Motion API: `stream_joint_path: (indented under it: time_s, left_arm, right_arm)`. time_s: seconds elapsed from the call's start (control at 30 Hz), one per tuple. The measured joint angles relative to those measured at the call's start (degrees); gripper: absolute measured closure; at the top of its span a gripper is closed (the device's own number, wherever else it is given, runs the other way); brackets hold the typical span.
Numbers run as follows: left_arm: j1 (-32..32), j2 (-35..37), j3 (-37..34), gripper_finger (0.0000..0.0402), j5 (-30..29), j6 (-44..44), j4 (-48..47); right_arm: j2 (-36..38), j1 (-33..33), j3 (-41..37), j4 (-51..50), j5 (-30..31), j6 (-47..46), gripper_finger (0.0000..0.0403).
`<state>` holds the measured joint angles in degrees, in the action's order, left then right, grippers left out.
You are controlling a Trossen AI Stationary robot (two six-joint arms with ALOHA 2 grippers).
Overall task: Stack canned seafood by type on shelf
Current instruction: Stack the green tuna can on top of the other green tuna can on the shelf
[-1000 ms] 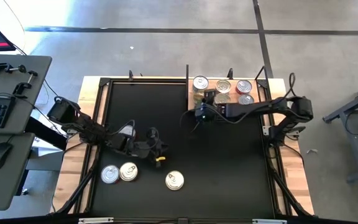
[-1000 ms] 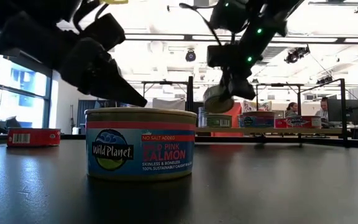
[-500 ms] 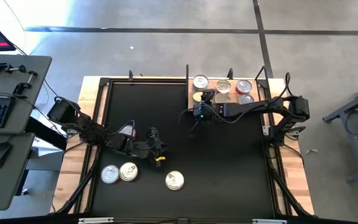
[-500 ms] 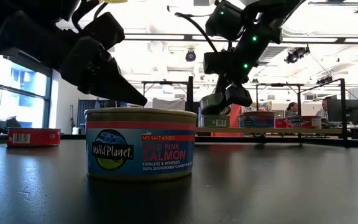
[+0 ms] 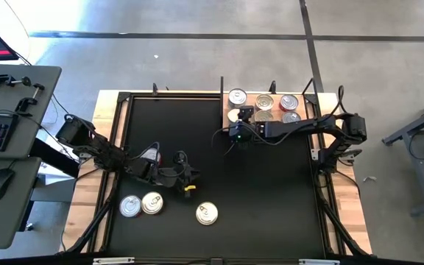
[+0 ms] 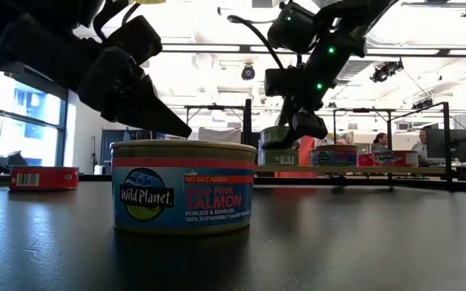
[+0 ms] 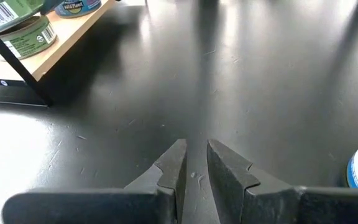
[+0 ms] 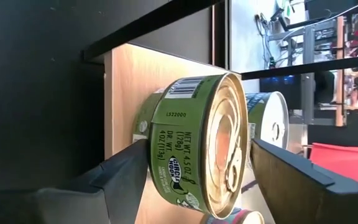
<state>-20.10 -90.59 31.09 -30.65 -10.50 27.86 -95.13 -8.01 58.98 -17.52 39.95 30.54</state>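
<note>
The shelf, a light wooden board at the table's far right, carries several tins. My right gripper is open at the shelf's left end, with one finger on either side of a green-sided, gold-lidded tin. That tin stands level on what looks like another green tin. My left gripper hangs over the black mat at centre left with only a narrow gap between its fingers and nothing in it. Three silver-lidded tins stand on the mat near the front.
The salmon tin stands close to the low camera, just below my left arm. A red tin lies at far left in the low view. Black frame posts rise at the shelf's corners. The middle of the mat is bare.
My right gripper has carried the green tin a little down and toward the shelf's left end. The tin has gone from tilted in the air to level on the stack. The fingers have then opened and let it go. My left arm has kept still.
</note>
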Motion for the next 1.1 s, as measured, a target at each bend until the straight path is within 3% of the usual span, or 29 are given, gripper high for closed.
stream_joint_path:
  time_s: [0.47, 1.1]
  left_arm:
    - [0.00, 0.00, 0.00, 0.0349, 0.03, -1.55, -0.08]
    - [-0.02, 0.00, 0.00, 0.0348, 0.61, -2.87, -0.81]
  right_arm:
    - [0.04, -0.52, 1.30, -0.77, -0.80, -1.91, 0.0095]
    - [0.09, -1.77, 3.65, -4.00, -0.54, -2.22, 0.0093]
